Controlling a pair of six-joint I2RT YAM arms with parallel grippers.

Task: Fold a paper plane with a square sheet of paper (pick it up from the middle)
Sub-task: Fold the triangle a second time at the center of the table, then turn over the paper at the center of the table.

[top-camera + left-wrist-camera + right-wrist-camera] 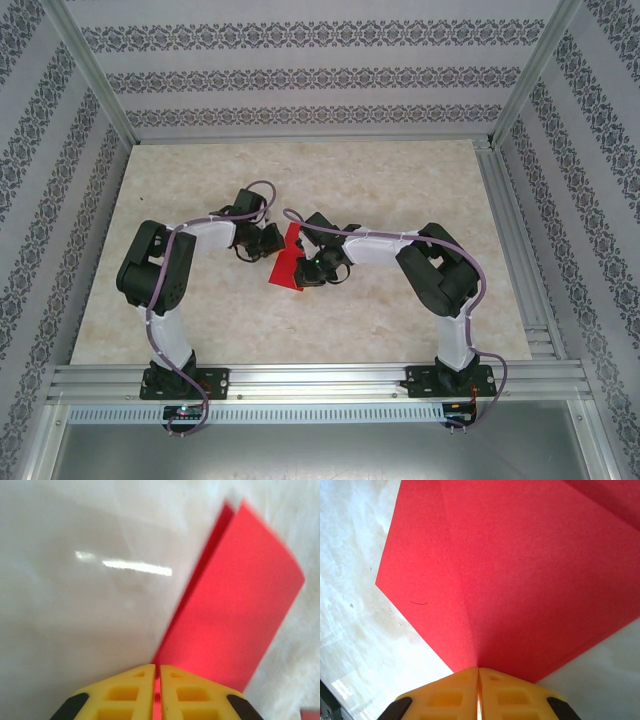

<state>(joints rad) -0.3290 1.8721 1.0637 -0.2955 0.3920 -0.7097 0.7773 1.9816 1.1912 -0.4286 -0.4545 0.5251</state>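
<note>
Overhead: red sheet of paper (287, 264) at mid tabletop (400, 180), between left pincer (270, 243) and right pincer (312, 268); both arms elbowed outward, forearms angled inward to meet there. Left wrist close-up: yellow fingertips (135, 680) pressed together, over the sheet (240, 605) at its near end, two layers fanned apart at the far end. Right wrist close-up: pincer (478, 669) clamped shut on the sheet's near edge at a crease; short dark curved mark (418, 602) near the left corner.

The creased red paper (288, 264) is at the middle of the pale marbled table (400, 190), contact unclear.
</note>
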